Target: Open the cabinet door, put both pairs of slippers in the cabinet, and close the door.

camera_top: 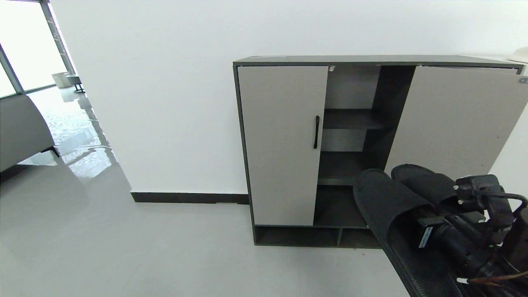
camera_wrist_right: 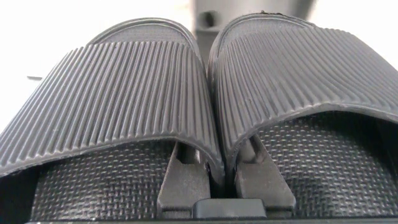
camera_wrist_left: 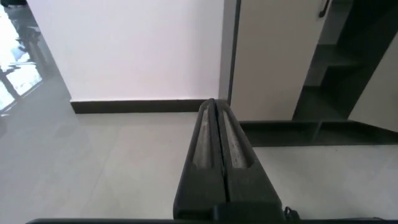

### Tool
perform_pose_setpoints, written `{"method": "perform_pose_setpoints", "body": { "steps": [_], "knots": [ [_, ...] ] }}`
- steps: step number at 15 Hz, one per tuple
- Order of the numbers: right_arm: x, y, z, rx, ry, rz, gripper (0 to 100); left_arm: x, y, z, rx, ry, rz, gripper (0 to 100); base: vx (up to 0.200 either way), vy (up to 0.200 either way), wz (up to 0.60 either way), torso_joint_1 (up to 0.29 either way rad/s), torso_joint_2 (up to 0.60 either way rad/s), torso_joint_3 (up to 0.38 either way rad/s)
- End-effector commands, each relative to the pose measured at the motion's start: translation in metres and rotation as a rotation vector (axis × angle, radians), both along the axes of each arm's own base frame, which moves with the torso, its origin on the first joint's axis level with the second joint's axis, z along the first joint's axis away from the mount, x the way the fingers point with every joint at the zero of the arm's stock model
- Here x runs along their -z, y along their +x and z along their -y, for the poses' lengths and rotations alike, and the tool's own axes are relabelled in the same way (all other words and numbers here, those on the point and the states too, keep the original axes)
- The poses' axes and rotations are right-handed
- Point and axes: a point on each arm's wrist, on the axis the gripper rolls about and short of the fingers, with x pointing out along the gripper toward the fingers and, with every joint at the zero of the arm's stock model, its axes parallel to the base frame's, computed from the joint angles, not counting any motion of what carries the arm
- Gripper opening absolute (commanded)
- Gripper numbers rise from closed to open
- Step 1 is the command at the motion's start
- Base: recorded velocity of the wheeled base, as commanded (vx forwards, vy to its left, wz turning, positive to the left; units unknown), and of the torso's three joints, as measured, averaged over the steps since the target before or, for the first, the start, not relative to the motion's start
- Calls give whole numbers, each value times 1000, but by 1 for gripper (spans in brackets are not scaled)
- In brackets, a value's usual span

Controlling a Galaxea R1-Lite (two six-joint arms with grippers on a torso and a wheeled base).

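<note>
The left gripper [camera_wrist_left: 213, 118], pressed shut and empty, is held out level, well short of the closed left door [camera_top: 282, 144]. The open compartment [camera_top: 350, 165] lies ahead and slightly left of the black slippers [camera_top: 396, 202], which point toes inward, apparently pinched side by side in the right gripper [camera_wrist_right: 217, 186].

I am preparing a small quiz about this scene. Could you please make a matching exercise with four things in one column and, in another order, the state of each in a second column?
Things
1. left cabinet door
2. right cabinet door
3. black slippers
4. left hand

States
A. held by the right hand
B. fingers together, holding nothing
C. swung open
D. shut, with a black handle on it

Pairs: 1-D, 2-C, 3-A, 4-B
</note>
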Motion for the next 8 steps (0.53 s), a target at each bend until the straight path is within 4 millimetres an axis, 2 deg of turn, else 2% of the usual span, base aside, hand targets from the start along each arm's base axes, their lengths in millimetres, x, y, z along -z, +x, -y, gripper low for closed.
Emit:
{"method": "perform_pose_setpoints", "body": {
  "steps": [1, 8],
  "knots": [
    [3, 12, 2, 47, -5, -9, 0, 0, 0, 0, 0, -1, -4, 0, 200, 0, 0, 12, -2, 2],
    [1, 25, 10, 114, 9, 22, 0, 0, 0, 0, 0, -3, -4, 0, 200, 0, 0, 1, 3, 3]
  ]
}}
